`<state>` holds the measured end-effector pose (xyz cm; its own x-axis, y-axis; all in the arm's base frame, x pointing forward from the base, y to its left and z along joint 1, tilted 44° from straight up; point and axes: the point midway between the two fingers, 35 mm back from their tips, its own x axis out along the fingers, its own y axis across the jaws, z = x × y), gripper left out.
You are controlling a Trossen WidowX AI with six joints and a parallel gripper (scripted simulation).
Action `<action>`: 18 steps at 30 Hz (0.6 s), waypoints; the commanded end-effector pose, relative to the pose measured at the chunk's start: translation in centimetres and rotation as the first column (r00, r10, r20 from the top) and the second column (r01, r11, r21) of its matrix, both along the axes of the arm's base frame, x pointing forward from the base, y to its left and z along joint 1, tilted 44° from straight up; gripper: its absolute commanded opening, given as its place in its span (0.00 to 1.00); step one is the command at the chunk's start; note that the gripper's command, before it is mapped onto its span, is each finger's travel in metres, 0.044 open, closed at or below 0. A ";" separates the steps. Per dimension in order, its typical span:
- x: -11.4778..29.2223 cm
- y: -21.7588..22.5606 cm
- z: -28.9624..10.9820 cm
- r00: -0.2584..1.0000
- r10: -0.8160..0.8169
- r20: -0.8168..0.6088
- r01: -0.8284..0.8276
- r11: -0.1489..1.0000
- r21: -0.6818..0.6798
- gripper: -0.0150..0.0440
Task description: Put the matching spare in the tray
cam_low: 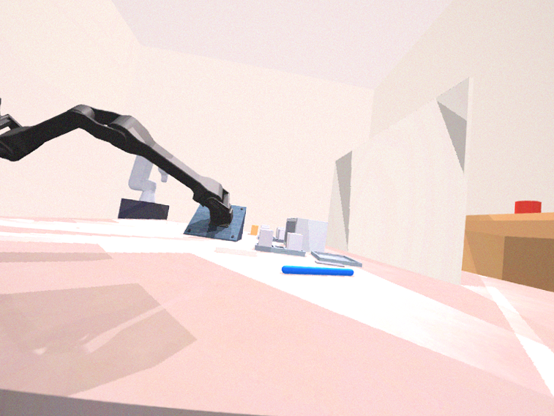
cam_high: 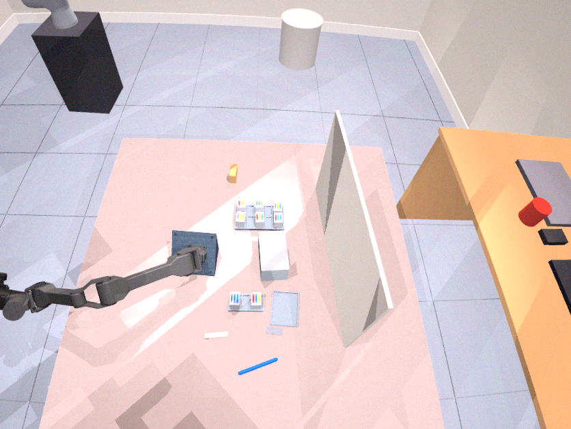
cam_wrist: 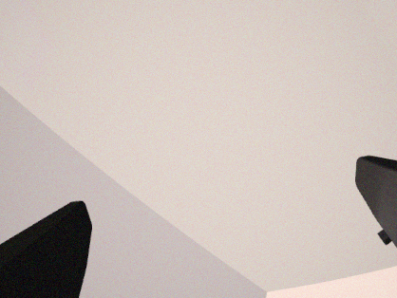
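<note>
From the top, the arm reaches out from the dark blue plate and its gripper is past the table's left edge, jaws spread wide and holding nothing. Taking the white box (cam_high: pixel 273 256) as landmark: the plate lies just left of it, a rack of six colour-striped spares (cam_high: pixel 259 215) sits just beyond it, and a smaller holder with two striped blocks (cam_high: pixel 246 300) sits on its near side, beside the shallow grey tray (cam_high: pixel 284 308). A tall white panel (cam_high: pixel 351 230) stands right of the box.

In the exterior view the arm's base sits on the tilted plate (cam_low: pixel 218 222); a blue rod (cam_low: pixel 317 271) lies nearer than the box (cam_low: pixel 307 235).

The wrist view shows only two dark fingertips far apart against plain walls.
</note>
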<state>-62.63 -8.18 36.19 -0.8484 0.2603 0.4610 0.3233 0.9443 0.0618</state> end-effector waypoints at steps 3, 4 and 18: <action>1.8 -5.2 1.7 0.997 0.057 0.043 -0.061 0.994 0.093 1.00; 2.2 -6.2 2.0 0.996 0.068 0.051 -0.073 0.991 0.111 1.00; 10.5 -19.9 6.0 0.964 0.221 0.151 -0.262 0.891 0.370 1.00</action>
<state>-53.77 -26.18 41.66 -0.9120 -0.0866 0.4009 0.0923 0.9090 0.4065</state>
